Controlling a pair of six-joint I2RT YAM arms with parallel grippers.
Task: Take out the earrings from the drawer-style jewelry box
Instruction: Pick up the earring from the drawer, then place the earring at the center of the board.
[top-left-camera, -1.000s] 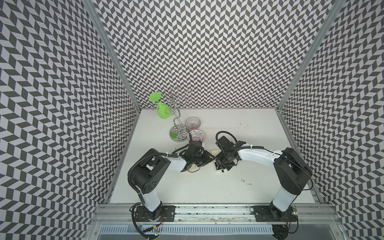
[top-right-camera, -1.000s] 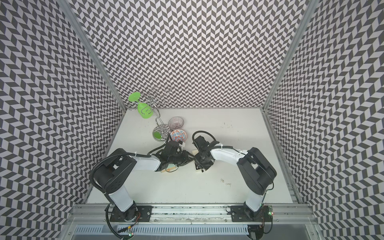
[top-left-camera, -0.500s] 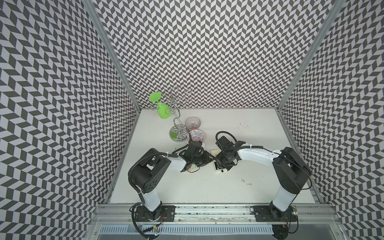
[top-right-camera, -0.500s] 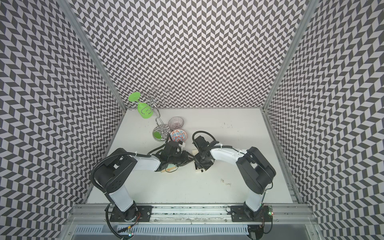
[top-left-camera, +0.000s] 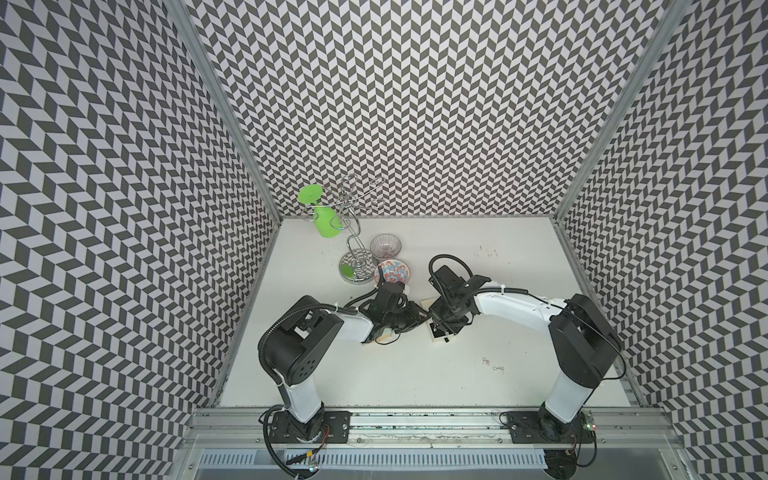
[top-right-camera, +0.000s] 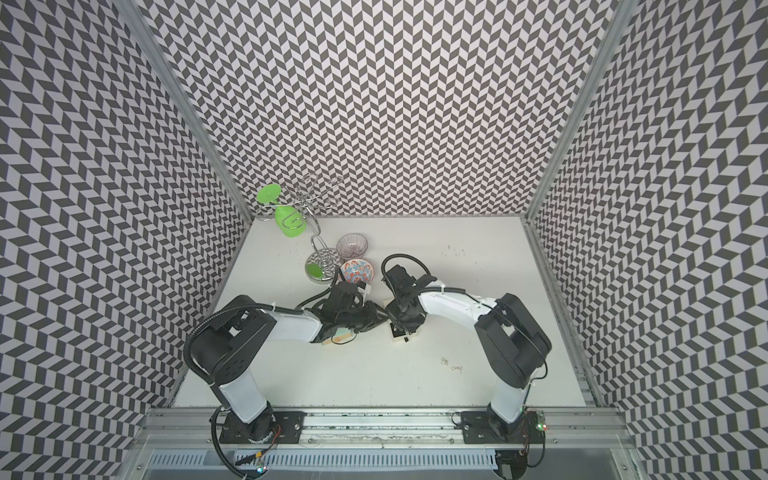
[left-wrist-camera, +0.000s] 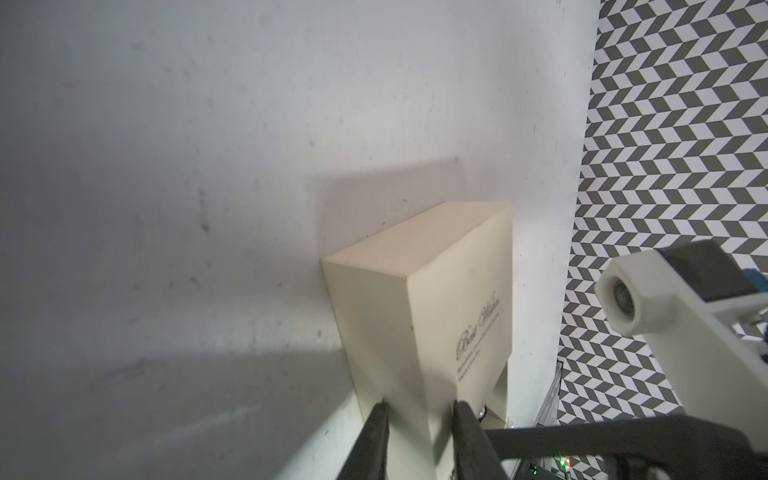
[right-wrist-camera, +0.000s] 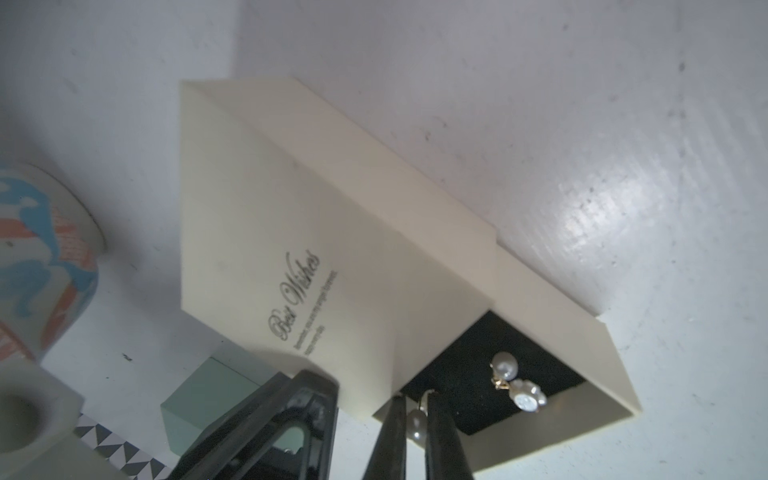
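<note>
White counter (top-left-camera: 415, 374), near its middle: my left gripper (left-wrist-camera: 419, 409) clamps the jewelry box (right-wrist-camera: 270, 208); my right gripper (right-wrist-camera: 415, 399) pinches a pearl earring (right-wrist-camera: 415, 428), which is round and may slip free.

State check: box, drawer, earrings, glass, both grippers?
left gripper: shut on jewelry box sleeve
drawer: part open
right gripper: shut on pearl earring in drawer
two more earrings: lying in drawer
loose earrings: out on table
green glass: hanging inverted on rack
</note>
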